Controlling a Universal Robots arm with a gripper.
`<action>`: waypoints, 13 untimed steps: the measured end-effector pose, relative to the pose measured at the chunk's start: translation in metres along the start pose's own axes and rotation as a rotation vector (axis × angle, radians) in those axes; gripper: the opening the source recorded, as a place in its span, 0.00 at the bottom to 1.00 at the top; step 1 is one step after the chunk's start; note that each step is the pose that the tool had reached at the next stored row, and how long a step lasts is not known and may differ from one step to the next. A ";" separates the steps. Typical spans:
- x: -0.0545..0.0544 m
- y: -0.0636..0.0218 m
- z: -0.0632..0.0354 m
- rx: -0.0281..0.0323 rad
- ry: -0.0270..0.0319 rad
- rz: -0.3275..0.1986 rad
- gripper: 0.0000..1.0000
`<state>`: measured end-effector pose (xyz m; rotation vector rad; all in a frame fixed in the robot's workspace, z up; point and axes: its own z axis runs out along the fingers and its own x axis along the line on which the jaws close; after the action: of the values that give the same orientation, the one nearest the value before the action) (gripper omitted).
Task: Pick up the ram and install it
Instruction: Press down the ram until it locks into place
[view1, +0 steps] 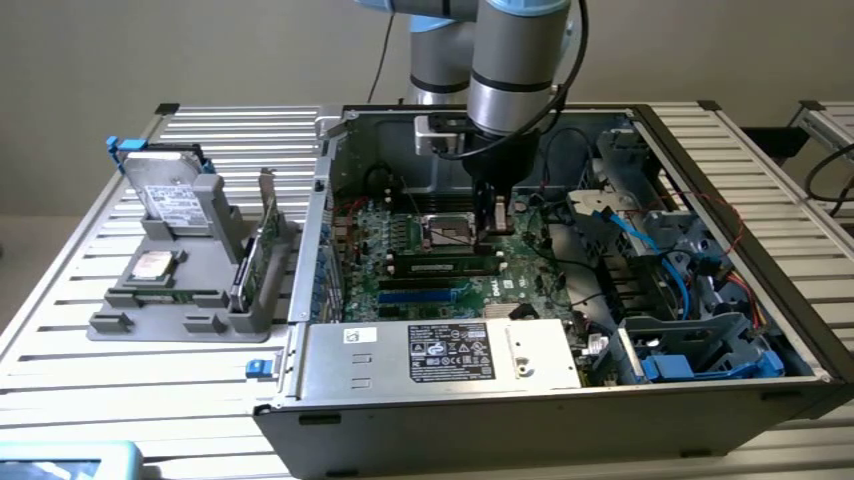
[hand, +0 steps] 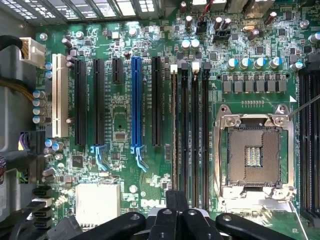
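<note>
- We judge the install step to be in hand: the hand is down inside the open computer case, over the motherboard, close by the CPU socket.
- Its fingers are pressed together, and we see nothing pinched between them. In the wrist view the hand hangs over the near end of the memory slots.
- The ram stands on edge in a slot just in front of the socket, pale label facing out. The fingertips are right above its end at the exterior view's right. Whether they touch it, we cannot tell.
- In our judgement, seating it fully calls for a straight, even push down along the slot, with no sideways lean.
- Counted: one ram stick, one socket, and four long black memory slots in a row beside it.
- On the table, the grey rack holds one green card with a bracket and what looks like one drive.
</note>
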<state>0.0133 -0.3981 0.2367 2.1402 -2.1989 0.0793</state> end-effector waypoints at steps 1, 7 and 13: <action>0.000 0.0012 0.0001 0.0004 0.0001 0.000 0.11; 0.000 0.0038 0.0019 0.0118 -0.0002 -0.001 0.11; 0.000 0.0045 0.0038 0.0187 -0.0005 0.000 0.11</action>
<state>0.0088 -0.3980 0.2329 2.1504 -2.2068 0.0997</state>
